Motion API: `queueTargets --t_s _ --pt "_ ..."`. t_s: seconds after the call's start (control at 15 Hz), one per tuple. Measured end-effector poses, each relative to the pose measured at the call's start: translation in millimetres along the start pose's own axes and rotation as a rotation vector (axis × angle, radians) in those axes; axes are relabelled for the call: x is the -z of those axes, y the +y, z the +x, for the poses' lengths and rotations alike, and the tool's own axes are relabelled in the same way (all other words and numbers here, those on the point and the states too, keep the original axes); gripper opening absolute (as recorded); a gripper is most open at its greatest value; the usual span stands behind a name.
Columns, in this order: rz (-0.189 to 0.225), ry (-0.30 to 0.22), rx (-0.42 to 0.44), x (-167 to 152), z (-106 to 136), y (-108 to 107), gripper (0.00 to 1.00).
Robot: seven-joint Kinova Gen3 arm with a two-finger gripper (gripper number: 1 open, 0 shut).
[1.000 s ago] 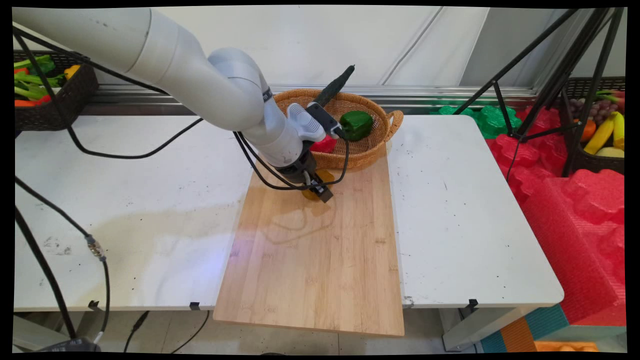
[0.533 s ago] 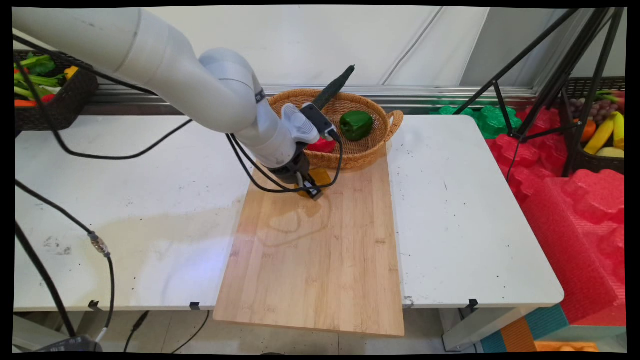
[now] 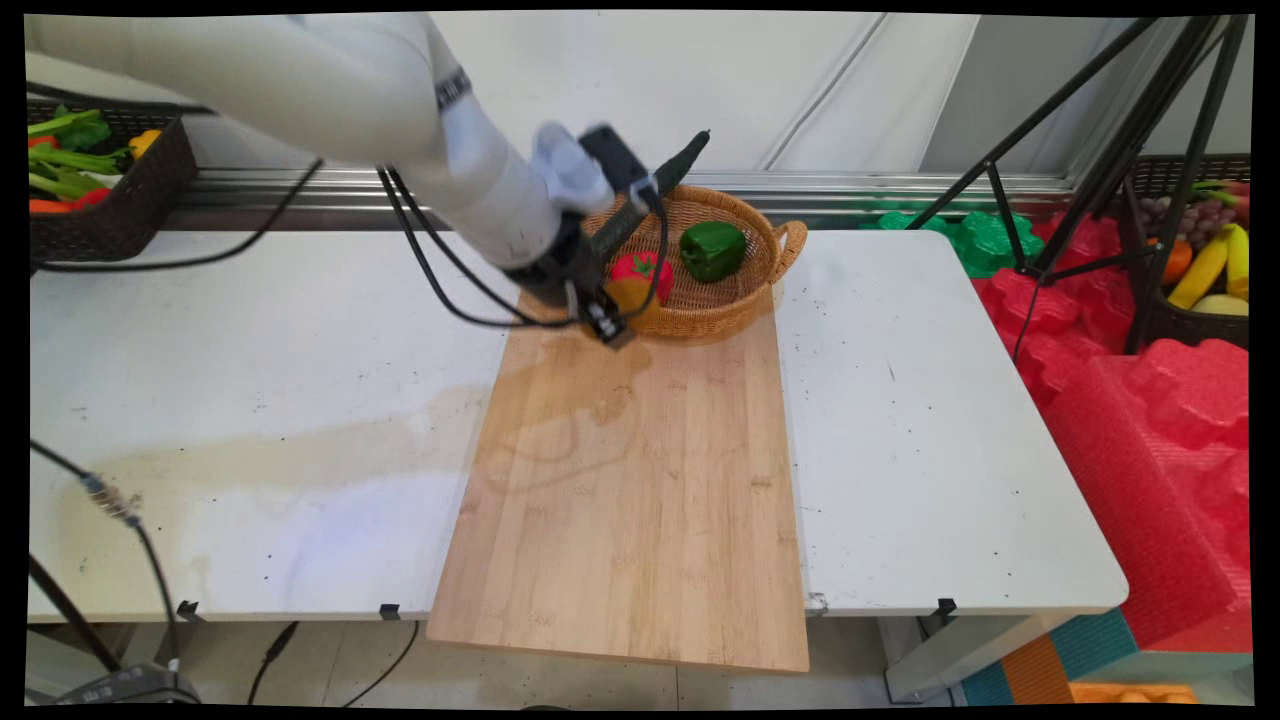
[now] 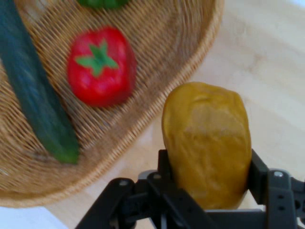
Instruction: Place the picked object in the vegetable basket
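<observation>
A white counter [image 3: 250,400] before a pale wall carries a bamboo cutting board [image 3: 630,500], above whose far end a yellow potato [image 4: 207,143] is pinched by the gripper [image 4: 209,191] just beside a wicker basket [image 3: 745,300] in which a red tomato [image 4: 101,66], a green pepper [image 3: 712,249] and a cucumber [image 4: 35,95] are held.

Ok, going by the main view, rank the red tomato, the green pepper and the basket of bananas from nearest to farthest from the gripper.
1. The red tomato, in the wicker basket, just beyond the gripper and the yellow potato it holds.
2. The green pepper, farther right in the same basket.
3. The basket of bananas, off the table at the far right.
</observation>
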Motion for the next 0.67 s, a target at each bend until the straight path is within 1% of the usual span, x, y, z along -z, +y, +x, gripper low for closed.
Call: queueTargets --t_s 0.2,0.33,0.53,0.67 --pt "0.016 0.067 0.021 26 19 -18 0.00" --pt "0.029 0.105 0.039 35 31 -29 0.00" --pt "0.041 0.136 0.037 32 50 -37 0.00" --pt "0.041 0.143 0.017 20 63 -37 0.00"
